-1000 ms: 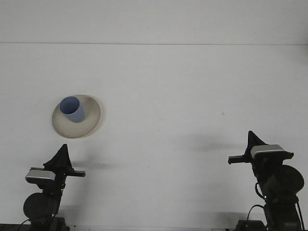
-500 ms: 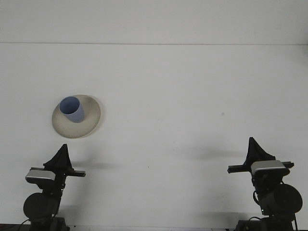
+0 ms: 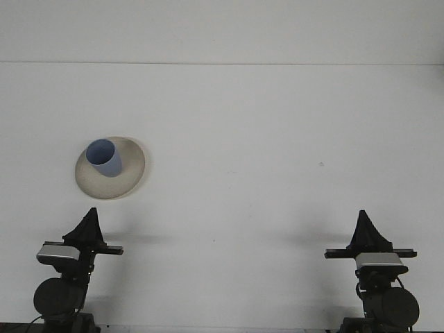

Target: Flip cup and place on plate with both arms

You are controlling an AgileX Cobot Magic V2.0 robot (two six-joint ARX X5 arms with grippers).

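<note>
Cup: the small blue plastic cup (image 3: 104, 157) stands mouth-up on the plate, towards the plate's far-left part, touching it.
Plate: the round cream-coloured ceramic plate (image 3: 128, 177) lies on the left half of the white table (image 3: 277, 139), nearer the far edge than the near edge, just beyond the left gripper's tip and well apart from the right arm.
Left pincer: the left gripper (image 3: 88, 227) hangs over the table's near-left corner, just short of the plate's near rim; it grips nothing that I can see, and how far its fingers are parted cannot be told from this angle.
Right pincer: the right gripper (image 3: 364, 232) sits low at the near-right corner, far from cup and plate; nothing is in it, and its opening cannot be told either.
Change: across the last second the right arm has drawn back and sunk towards the near edge, its head now level and square to the table; the left arm, cup and plate have not moved.
Meaning: the cup already rests upright on the plate, so the task looks finished, and the right arm's retreat reads as a return to rest, not a fresh reach.
</note>
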